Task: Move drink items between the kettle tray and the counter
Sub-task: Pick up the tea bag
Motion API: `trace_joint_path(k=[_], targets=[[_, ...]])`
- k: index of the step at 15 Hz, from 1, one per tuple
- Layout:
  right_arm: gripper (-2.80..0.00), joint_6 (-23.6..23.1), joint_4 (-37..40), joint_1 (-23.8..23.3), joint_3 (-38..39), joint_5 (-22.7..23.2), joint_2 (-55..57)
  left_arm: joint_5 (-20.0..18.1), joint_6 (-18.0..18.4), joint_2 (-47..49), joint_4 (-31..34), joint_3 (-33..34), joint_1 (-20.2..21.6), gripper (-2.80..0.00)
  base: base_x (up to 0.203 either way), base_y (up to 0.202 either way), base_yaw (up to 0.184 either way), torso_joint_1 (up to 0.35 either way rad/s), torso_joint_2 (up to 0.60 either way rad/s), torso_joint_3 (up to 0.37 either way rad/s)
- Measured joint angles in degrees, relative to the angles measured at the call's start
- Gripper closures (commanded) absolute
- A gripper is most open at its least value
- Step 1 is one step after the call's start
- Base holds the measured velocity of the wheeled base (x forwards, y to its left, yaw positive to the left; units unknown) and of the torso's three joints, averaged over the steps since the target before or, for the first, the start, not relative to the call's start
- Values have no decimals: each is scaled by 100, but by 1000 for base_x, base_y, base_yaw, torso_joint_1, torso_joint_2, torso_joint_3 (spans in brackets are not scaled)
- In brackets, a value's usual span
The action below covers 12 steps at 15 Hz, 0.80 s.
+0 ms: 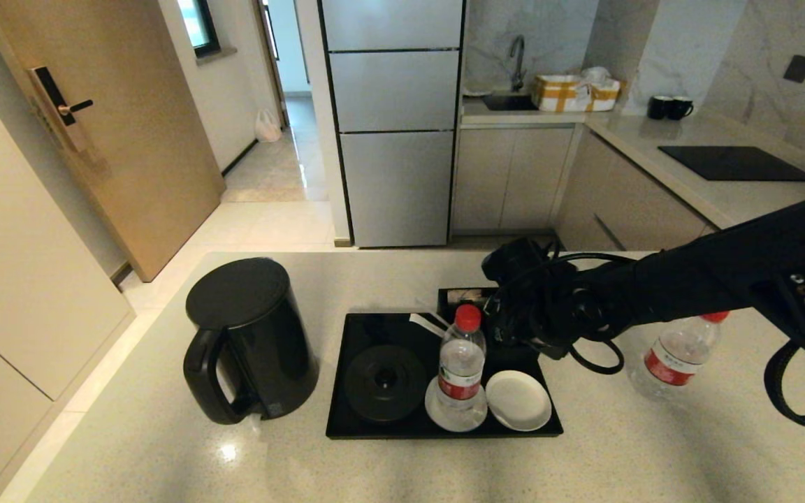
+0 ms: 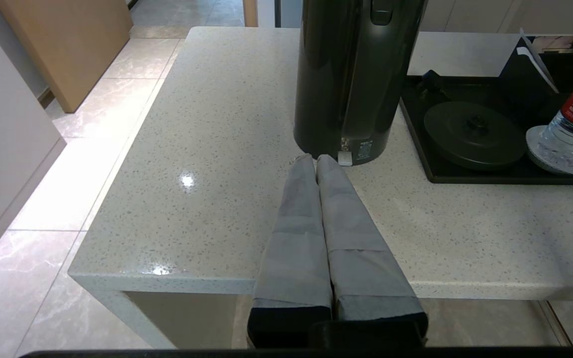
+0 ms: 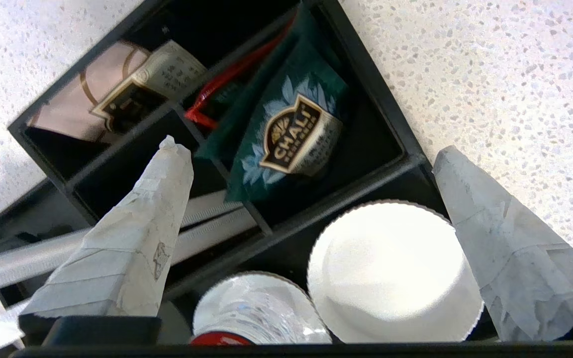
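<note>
Above the small black compartment box [image 3: 217, 149], the right gripper [image 3: 311, 164] hangs with jaws spread wide, holding nothing; between them, leaning tilted in the box, lies the dark teal rectangular chai sachet [image 3: 286, 134].

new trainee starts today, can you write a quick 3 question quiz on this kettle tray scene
1. True or false: the right gripper is open above the compartment box.
2. Where does the kettle stand? A on its round base, B on the counter left of the kettle tray, C on a coaster.
3. Fill in: the water bottle on the tray stands on a white ____.

Key: 1 true. 2 B. 3 coaster; the other coaster is bare. A second bottle stands on the counter.
</note>
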Motion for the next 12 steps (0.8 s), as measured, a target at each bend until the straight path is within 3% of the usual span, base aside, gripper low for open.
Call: trace_joint_path(k=[10,11,12], targets=[[-280,-58,2,-2,-204,63,202,2,1,0,0,0,1,0,0,0,0,0,0,0],[0,-61,7,-2,-204,62,205,0,0,0,0,0,1,0,0,0,0,0,0,0],[0,-50,5,-4,-204,62,207,0,-2,0,0,0,0,0,0,0,0,0,0,0]])
